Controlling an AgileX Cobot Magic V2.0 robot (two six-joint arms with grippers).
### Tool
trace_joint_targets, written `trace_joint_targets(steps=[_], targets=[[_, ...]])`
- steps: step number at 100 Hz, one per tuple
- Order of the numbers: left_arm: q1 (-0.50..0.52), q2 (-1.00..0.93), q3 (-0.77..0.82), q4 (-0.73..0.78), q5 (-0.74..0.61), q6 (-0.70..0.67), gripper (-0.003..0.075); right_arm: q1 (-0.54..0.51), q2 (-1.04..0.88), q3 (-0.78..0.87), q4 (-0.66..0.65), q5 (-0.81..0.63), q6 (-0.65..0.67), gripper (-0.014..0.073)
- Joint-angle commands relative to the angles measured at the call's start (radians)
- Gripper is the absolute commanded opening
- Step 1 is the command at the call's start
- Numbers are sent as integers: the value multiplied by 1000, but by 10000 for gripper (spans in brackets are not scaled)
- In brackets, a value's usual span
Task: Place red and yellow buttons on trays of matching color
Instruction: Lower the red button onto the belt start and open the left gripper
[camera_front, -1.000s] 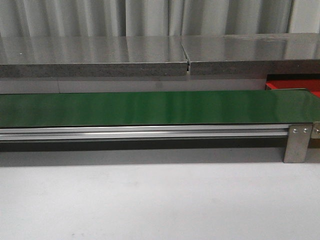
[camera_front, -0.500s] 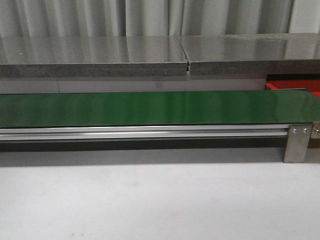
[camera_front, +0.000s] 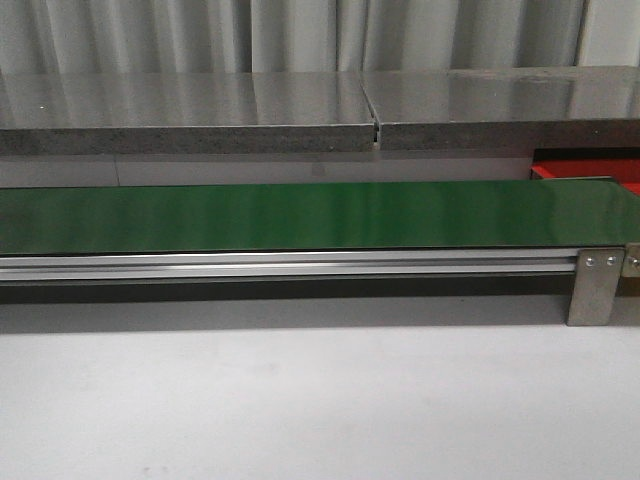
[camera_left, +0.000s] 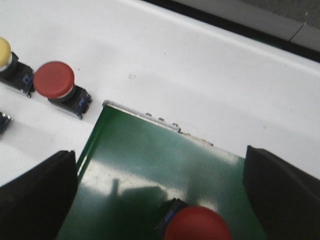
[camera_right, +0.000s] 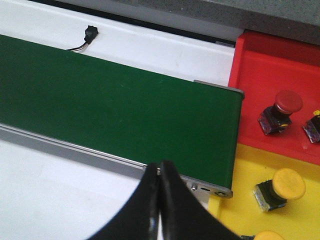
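Observation:
In the left wrist view my left gripper (camera_left: 158, 162) is open over the end of the green belt (camera_left: 150, 160). A red button (camera_left: 198, 226) stands on the belt between the wide-apart fingers (camera_left: 37, 192), touching neither. Beyond the belt's end, a second red button (camera_left: 55, 82) and a yellow button (camera_left: 4, 51) stand on the white table. In the right wrist view my right gripper (camera_right: 160, 169) is shut and empty by the belt's other end (camera_right: 120, 110). The red tray (camera_right: 255, 75) holds a red button (camera_right: 282, 110). The yellow tray (camera_right: 240, 205) holds a yellow button (camera_right: 282, 187). Neither gripper shows in the front view.
The long green belt (camera_front: 300, 215) on its aluminium rail crosses the front view, with a corner of the red tray (camera_front: 590, 170) behind its right end and a grey shelf (camera_front: 200, 125) behind. A small black connector (camera_right: 90, 32) lies on the white table beyond the belt.

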Motion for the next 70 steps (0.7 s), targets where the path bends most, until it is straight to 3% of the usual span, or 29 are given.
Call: trace_joint_targets(steps=[1, 17, 55, 70], targets=[[6, -54, -64, 14, -43, 0, 650, 2, -11, -26, 5, -63, -10, -69], [61, -54, -80, 17, -47, 0, 649, 2, -11, -26, 5, -63, -10, -69], [305, 11, -80, 51, -45, 0, 617, 2, -11, -26, 5, -63, -10, -69], [349, 71, -80, 51, -54, 0, 617, 2, -11, -26, 5, -63, -10, -69]])
